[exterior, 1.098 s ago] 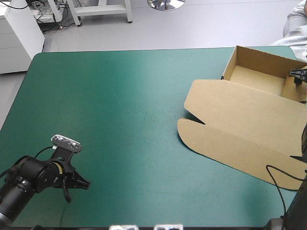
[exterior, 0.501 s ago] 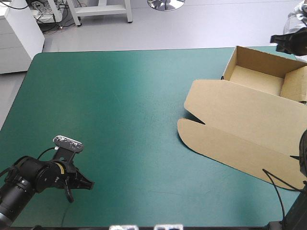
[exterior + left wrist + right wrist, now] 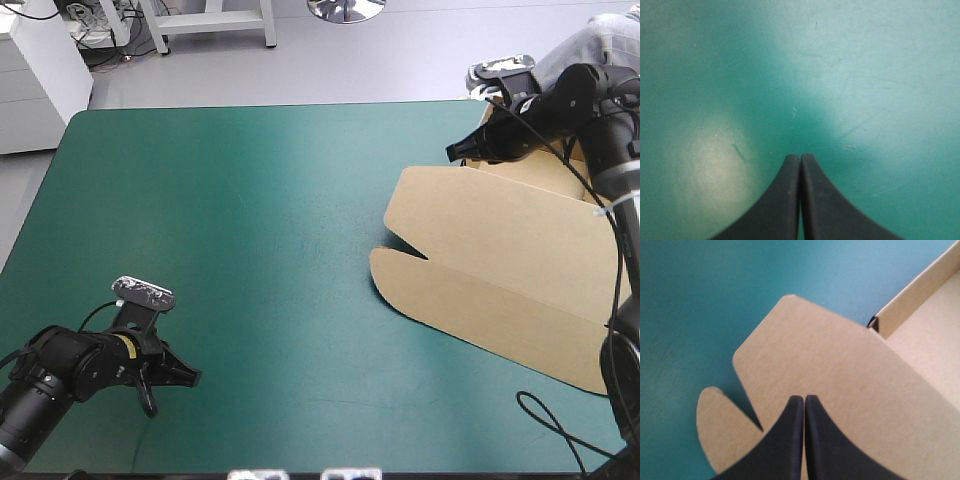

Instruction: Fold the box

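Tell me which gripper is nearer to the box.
Right. The right gripper, shut, hovers over the box beside its tray corner. The left gripper, also shut, is far off over the teal-green cover.

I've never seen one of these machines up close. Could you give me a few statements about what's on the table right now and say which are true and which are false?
1. The lid of the box lies flat on the table. True.
2. The left gripper is holding the box. False: it is shut on nothing, over the bare teal-green cover, far from the box.
3. The right gripper has its fingers shut. True.
4. The box sits in the middle of the table. False: it lies at the right side, its tray toward the far right corner.
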`<state>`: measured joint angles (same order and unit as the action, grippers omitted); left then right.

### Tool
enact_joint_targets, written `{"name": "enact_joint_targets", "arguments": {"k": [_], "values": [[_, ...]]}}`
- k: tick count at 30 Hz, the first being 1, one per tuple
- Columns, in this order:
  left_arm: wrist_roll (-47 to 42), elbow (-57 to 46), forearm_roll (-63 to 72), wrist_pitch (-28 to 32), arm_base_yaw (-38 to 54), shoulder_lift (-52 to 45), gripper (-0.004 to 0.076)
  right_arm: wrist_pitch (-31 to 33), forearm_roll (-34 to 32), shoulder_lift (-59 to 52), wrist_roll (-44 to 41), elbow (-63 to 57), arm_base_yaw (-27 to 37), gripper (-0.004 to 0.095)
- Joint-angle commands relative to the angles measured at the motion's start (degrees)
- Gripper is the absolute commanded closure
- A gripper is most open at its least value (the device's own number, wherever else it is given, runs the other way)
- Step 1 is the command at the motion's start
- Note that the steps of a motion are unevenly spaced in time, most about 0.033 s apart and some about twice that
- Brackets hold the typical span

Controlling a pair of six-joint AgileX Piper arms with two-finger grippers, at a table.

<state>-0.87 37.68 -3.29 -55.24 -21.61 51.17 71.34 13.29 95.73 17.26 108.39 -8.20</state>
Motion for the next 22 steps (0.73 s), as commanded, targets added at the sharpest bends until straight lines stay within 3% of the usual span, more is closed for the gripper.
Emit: {"name": "enact_joint_targets", "arguments": {"k": [1,15,22], "values": [[-0.62,1.49,0.23,2.76,-0.34,-0.75,0.0734,-1.52,0.38,-8.86,1.52,-5.52,-1.16,0.0912],[-0.62,1.14,0.85,3.04,-0.34,-6.61,0.0734,-23.39,0.78,-46.03,3.59,-49.93,-1.16,0.0912],[-0.62,0.80,2.21,3.04,-0.34,-10.12,0.0734,-29.35,0.78,-61.14,3.59,-68.45,-1.16,0.0912]]}}
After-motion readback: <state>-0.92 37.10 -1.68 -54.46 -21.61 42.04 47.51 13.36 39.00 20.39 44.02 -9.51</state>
